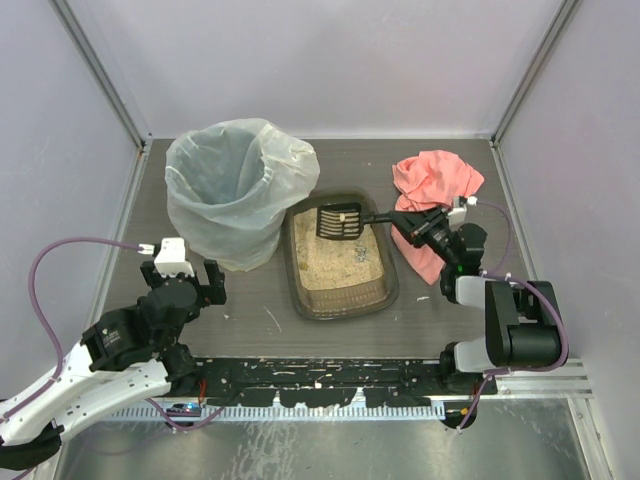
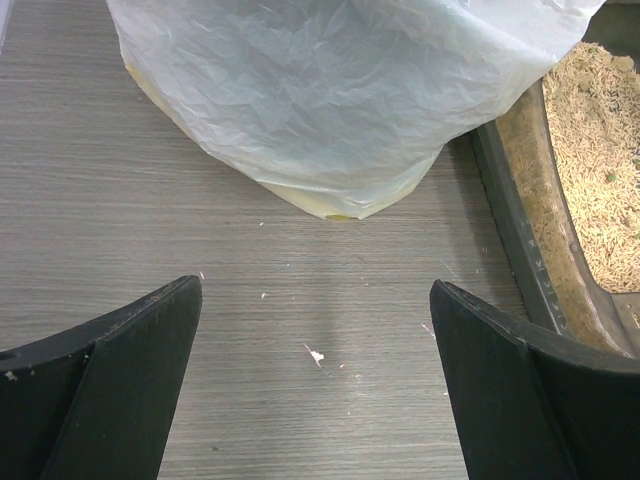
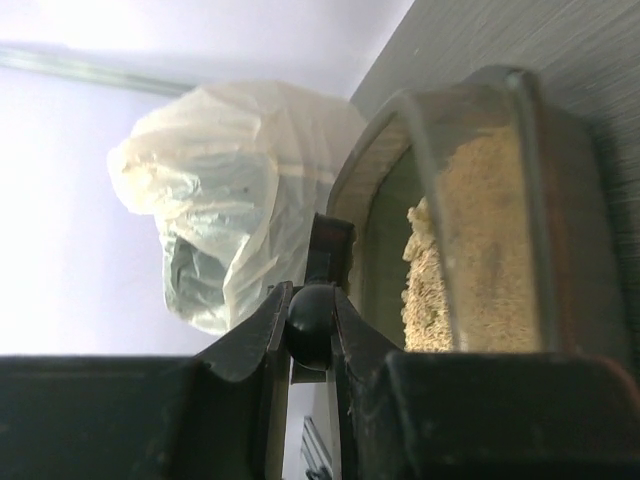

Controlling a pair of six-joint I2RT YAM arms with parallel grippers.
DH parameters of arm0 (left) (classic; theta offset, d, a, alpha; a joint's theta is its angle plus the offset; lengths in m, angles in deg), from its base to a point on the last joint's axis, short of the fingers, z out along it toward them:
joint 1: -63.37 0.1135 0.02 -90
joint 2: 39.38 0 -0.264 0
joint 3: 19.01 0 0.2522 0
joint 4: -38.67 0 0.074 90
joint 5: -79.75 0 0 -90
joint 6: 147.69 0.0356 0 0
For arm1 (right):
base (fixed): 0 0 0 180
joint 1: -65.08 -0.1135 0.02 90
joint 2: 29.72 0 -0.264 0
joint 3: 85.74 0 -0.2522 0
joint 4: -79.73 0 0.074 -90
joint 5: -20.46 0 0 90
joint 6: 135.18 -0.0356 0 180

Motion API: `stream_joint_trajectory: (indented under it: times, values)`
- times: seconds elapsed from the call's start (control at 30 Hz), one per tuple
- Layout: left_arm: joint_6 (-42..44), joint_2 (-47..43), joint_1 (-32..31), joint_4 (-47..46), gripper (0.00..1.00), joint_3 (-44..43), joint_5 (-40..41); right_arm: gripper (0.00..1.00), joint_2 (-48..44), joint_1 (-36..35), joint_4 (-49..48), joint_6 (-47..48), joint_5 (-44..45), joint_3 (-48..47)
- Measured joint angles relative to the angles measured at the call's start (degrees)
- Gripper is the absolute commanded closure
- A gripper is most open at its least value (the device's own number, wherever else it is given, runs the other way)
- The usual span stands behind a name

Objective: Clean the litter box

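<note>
The litter box [image 1: 385,292], a shallow dark tray of tan litter, sits mid-table; it also shows in the left wrist view [image 2: 520,215] and the right wrist view [image 3: 520,130]. My right gripper [image 1: 408,224] is shut on the handle of the black slotted scoop [image 1: 338,222], whose head is over the tray's far end with some litter on it. In the right wrist view the handle [image 3: 310,322] sits clamped between the fingers. My left gripper [image 1: 184,282] is open and empty above bare table, left of the tray, in front of the bin.
A tall bin lined with a translucent white bag [image 1: 232,190] stands left of the tray, touching its far left corner; it also shows in the wrist views [image 2: 330,90] [image 3: 220,220]. A pink cloth [image 1: 432,185] lies at the back right, behind the right gripper. Litter crumbs [image 2: 316,354] dot the table.
</note>
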Motion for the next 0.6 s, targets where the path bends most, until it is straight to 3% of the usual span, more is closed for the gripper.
stream_joint_trajectory:
  times: [0.1,0.23,0.6]
  values:
    - [0.0,0.0,0.0,0.0,0.02,0.0,0.0,0.99,-0.5,-2.3,2.4,1.5,-0.4,-2.2]
    - [0.0,-0.1,0.0,0.0,0.02,0.0,0.0,0.99,-3.8,0.2,4.2,1.8,1.6,-0.8]
    - [0.0,-0.2,0.0,-0.1,0.01,0.1,0.0,1.0,-3.9,0.9,2.0,-1.0,1.3,2.4]
